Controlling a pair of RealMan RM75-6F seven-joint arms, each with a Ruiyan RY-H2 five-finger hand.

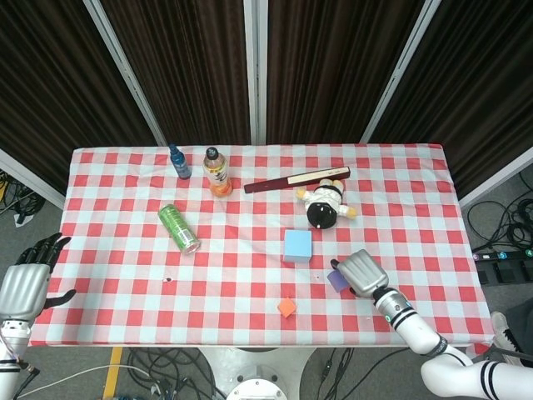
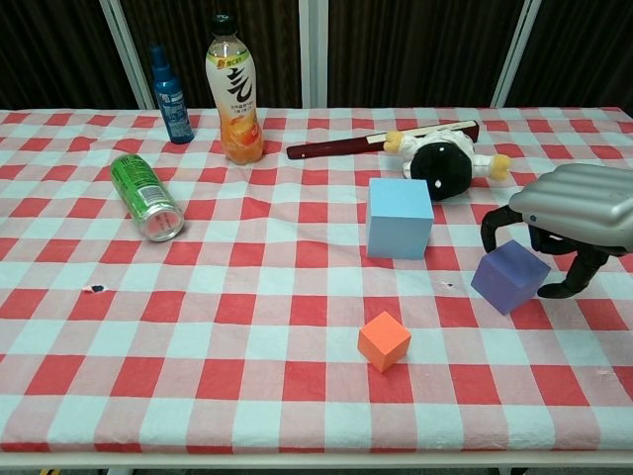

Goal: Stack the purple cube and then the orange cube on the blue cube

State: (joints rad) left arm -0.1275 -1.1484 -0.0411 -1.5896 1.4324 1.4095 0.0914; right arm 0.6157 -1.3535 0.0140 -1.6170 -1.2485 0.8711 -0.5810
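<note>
Purple cube lies tilted on the checked tablecloth, right of the blue cube and apart from it; the orange cube sits nearer the front edge. Right hand arches over the purple cube with fingers spread to either side, not yet closed; no contact is discernible. Left hand hangs open beyond the table's left edge, holding nothing. For a sound grasp, the fingers should probably meet opposite flat faces, not corners, since the cube sits askew. Lifting straight up before travelling left would likely clear the blue cube's top. Cloth between the two cubes is bare; the doll lies just behind the blue cube, so a low rearward approach risks brushing it.
</note>
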